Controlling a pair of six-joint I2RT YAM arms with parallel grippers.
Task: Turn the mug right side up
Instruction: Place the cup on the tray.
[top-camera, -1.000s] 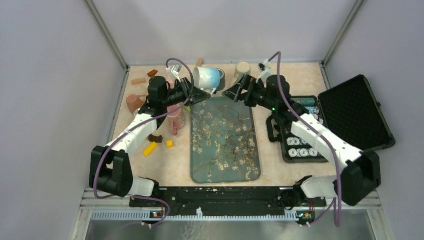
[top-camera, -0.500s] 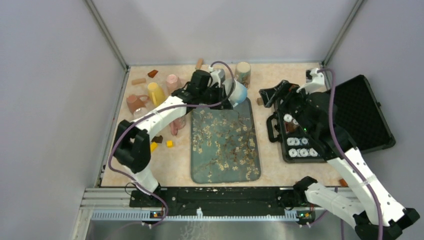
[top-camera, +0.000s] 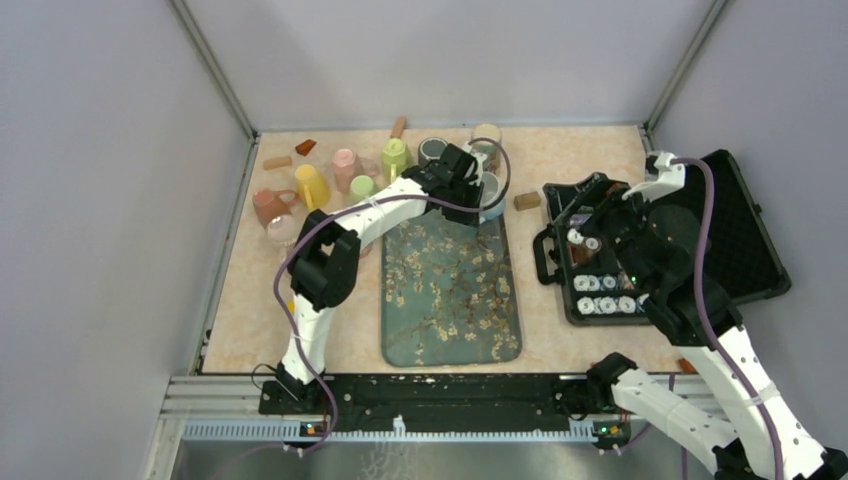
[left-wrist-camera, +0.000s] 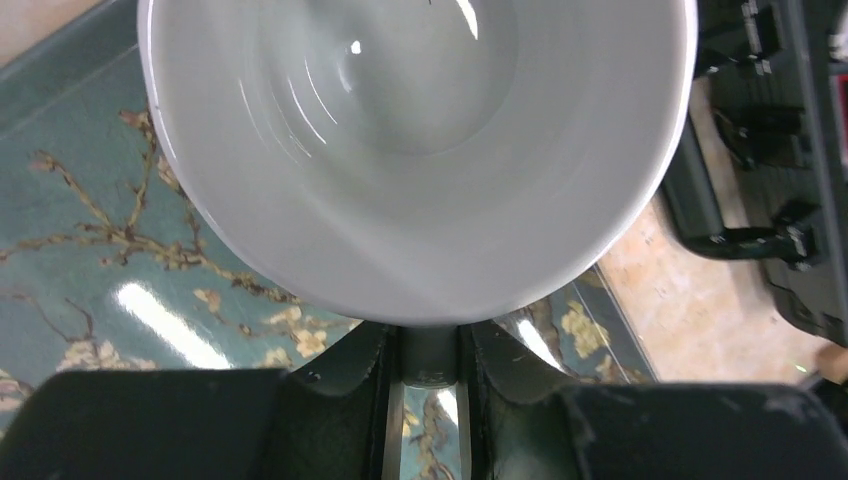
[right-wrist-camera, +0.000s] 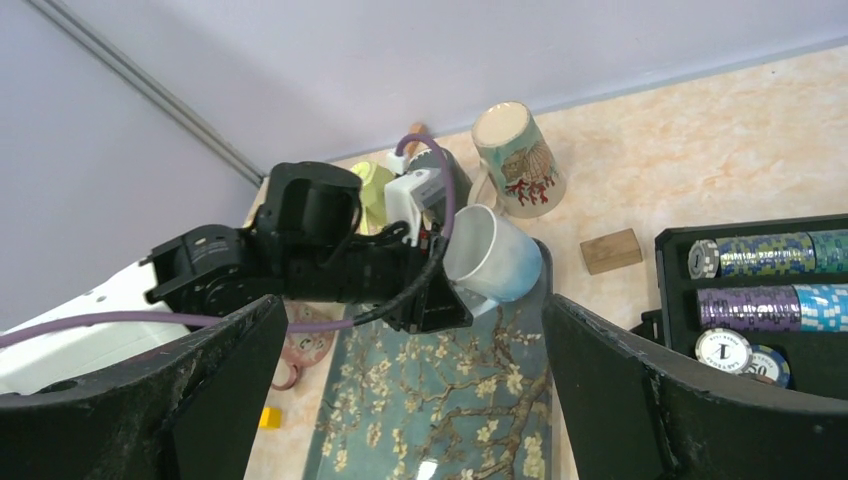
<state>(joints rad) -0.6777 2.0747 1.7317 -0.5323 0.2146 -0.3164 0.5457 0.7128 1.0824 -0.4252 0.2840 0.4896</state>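
The left wrist view looks straight into the mug (left-wrist-camera: 420, 150): a white inside with nothing in it, above the flowered tray (left-wrist-camera: 90, 250), with the left gripper's (left-wrist-camera: 430, 365) jaws clenched on the mug just under its rim. Only the right wrist view shows the mug's tilt: it leans over the tray's far right corner, mouth towards the left arm. A printed mug (right-wrist-camera: 515, 160) stands on the bench (right-wrist-camera: 700, 130) behind it. From above, the right gripper (top-camera: 585, 195) hangs with its jaws released wide over the open black case (top-camera: 740, 230), which holds rows of poker chips (top-camera: 600, 295).
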